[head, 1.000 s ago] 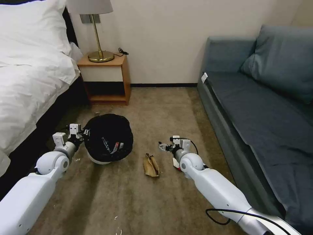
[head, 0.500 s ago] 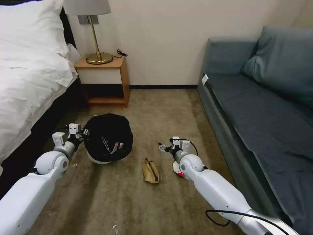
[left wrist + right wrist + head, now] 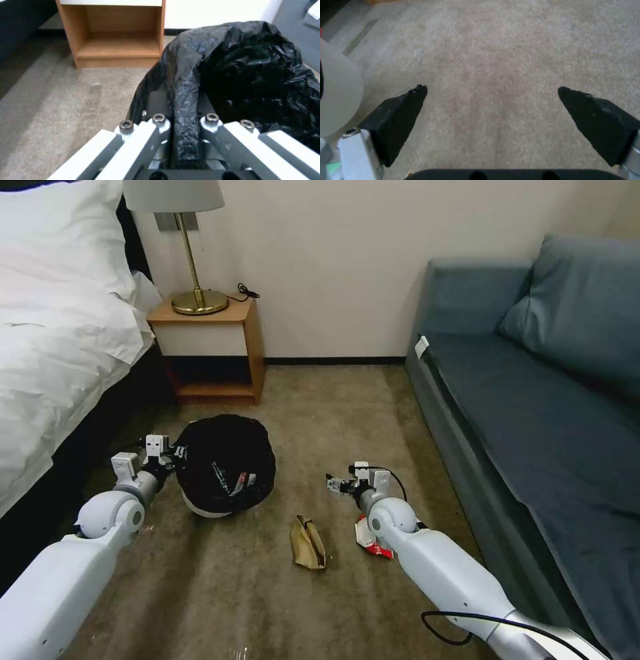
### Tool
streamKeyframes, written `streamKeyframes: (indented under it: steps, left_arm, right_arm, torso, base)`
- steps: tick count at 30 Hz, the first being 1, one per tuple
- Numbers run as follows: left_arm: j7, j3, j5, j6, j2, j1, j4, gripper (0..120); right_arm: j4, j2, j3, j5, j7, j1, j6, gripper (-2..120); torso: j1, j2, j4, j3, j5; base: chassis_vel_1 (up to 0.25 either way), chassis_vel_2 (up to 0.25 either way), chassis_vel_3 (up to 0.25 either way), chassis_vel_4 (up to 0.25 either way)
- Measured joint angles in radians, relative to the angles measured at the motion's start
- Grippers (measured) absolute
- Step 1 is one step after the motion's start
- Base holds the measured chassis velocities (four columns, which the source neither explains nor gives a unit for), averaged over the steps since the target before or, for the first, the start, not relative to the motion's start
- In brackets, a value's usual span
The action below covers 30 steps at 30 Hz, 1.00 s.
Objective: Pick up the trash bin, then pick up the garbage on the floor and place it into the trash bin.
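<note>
The trash bin (image 3: 227, 467), white with a black bag over its rim, is tilted with its mouth toward me; a wrapper lies inside. My left gripper (image 3: 175, 455) is shut on the bin's near-left rim, and in the left wrist view its fingers (image 3: 156, 125) clamp the bagged rim of the bin (image 3: 250, 75). My right gripper (image 3: 333, 485) hangs open over bare floor (image 3: 320, 413), right of the bin. Garbage lies beside my right forearm: a crumpled brown paper bag (image 3: 308, 543) and a red-and-white packet (image 3: 371, 537). The right wrist view has the open right gripper (image 3: 491, 92) over carpet, the bin's white wall (image 3: 336, 100) beside it.
A bed (image 3: 53, 347) stands on the left and a blue sofa (image 3: 533, 400) on the right. A wooden nightstand (image 3: 213, 347) with a brass lamp (image 3: 193, 280) stands at the back wall. Carpet runs between bed and sofa.
The whole picture has shifted, so the camera moved. The paper bag and packet now lie nearer me relative to my arms, and more of the packet shows. Both grippers keep their states.
</note>
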<state>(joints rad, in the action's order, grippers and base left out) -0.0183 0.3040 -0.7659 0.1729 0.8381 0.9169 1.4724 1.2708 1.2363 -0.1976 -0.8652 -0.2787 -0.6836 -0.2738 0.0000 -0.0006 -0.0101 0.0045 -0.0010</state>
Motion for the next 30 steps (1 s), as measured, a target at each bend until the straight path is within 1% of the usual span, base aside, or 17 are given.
streamKeyframes:
  steps: [4,10,21,24,26,27,28,29,30]
  left_arm:
    - [0.000,0.000,-0.001,0.000,-0.001,-0.002,-0.001,4]
    - [-0.001,-0.003,-0.001,-0.001,0.000,-0.006,-0.008,4]
    - [-0.002,-0.010,0.000,-0.001,0.004,-0.015,-0.016,4]
    - [-0.002,-0.011,0.000,-0.001,0.005,-0.015,-0.016,4]
    - [-0.003,-0.011,0.000,-0.001,0.005,-0.015,-0.016,4]
    - [-0.003,-0.009,-0.001,-0.001,0.003,-0.014,-0.015,4]
    - [-0.003,-0.009,-0.001,-0.001,0.003,-0.014,-0.015,4]
    - [-0.003,-0.007,-0.002,-0.001,0.001,-0.012,-0.013,4]
    - [-0.004,-0.003,-0.004,-0.001,-0.004,-0.008,-0.008,4]
  right_arm:
    - [-0.007,0.000,0.000,0.006,0.005,0.000,0.001,100]
    - [-0.019,0.004,0.000,0.011,0.012,0.001,0.005,100]
    - [-0.024,0.006,-0.001,0.014,0.020,-0.004,0.000,100]
    - [-0.003,-0.007,-0.006,0.016,0.004,-0.013,-0.045,100]
    - [0.001,-0.010,-0.007,0.016,-0.005,-0.014,-0.058,100]
    - [0.012,-0.021,-0.011,0.012,-0.027,-0.018,-0.091,100]
    - [0.012,-0.021,-0.011,0.012,-0.027,-0.018,-0.091,100]
    - [0.023,-0.036,-0.016,0.008,-0.039,-0.021,-0.111,100]
    - [0.041,-0.069,-0.021,0.000,-0.055,-0.027,-0.134,100]
  torso:
    - [0.000,0.000,-0.0005,0.000,0.0000]
    - [0.000,0.000,-0.0002,0.000,0.0000]
    - [0.000,0.000,-0.0004,0.000,0.0000]
    - [0.000,0.000,-0.0001,0.000,0.0000]
    - [0.000,0.000,0.0000,0.000,0.0000]
    - [0.000,0.000,-0.0001,0.000,0.0000]
    - [0.000,0.000,-0.0001,0.000,0.0000]
    - [0.000,0.000,0.0000,0.000,0.0002]
    - [0.000,0.000,-0.0001,0.000,0.0001]
  base:
    - [-0.080,0.059,0.060,-0.065]
    - [-0.076,0.071,0.077,-0.078]
    - [-0.073,0.078,0.070,-0.076]
    - [-0.016,0.040,0.028,-0.030]
    - [0.000,0.000,0.000,0.000]
    - [0.000,0.000,0.000,0.000]
    - [0.000,0.000,0.000,0.000]
    - [0.000,0.000,0.000,0.000]
    - [0.000,0.000,0.000,0.000]
